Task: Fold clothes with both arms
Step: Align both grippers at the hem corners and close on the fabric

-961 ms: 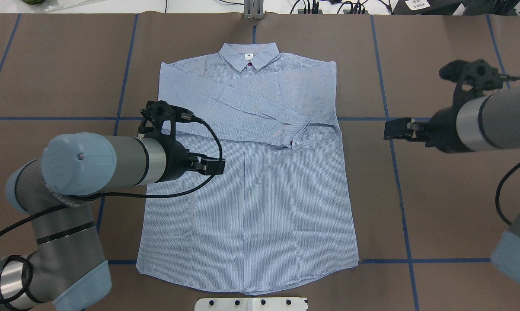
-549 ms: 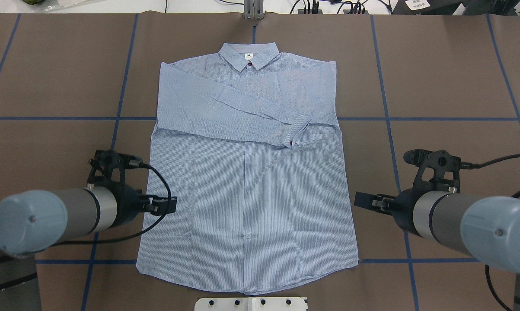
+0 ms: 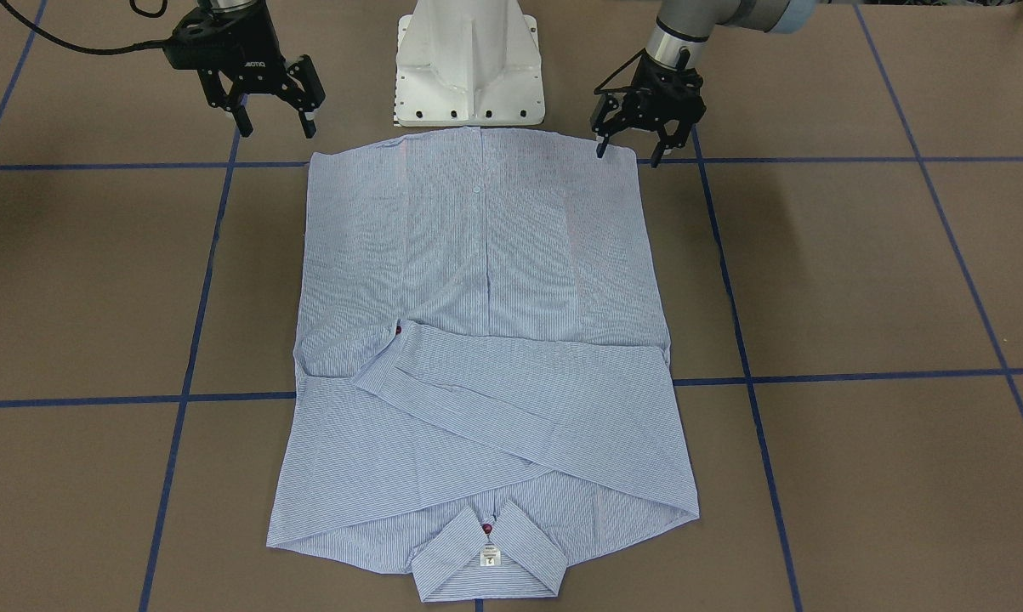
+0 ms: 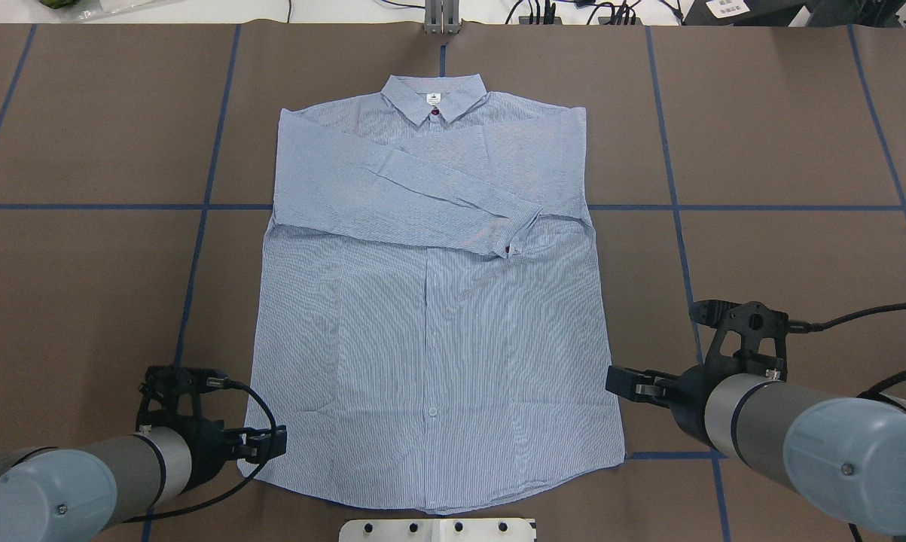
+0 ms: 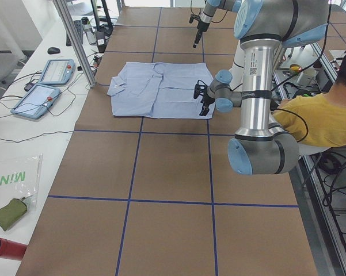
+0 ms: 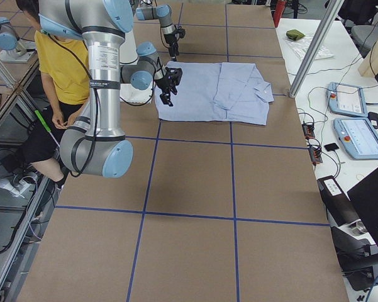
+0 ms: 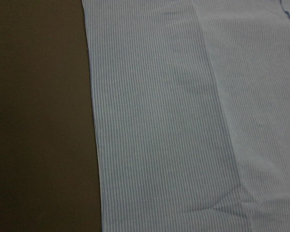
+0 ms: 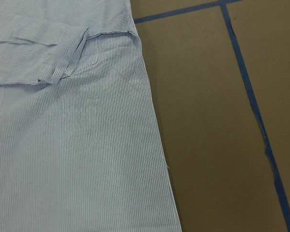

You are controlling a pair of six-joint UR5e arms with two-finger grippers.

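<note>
Shirt: the shirt lies flat on the table with its front up. The sleeves are crossed over the chest, and the collar is at the end far from both sets of jaws.
Left gripper: the left gripper has its jaws spread wide and pointing down. The near hem corner sits about between them. I cannot tell whether they touch the cloth.
Right gripper: the right gripper has its jaws spread wide and holds nothing. The shirt's side edge is just inward of them, and the hem corner is close by.
Table: it is brown, with blue tape lines running outward of both sets of jaws.
</note>
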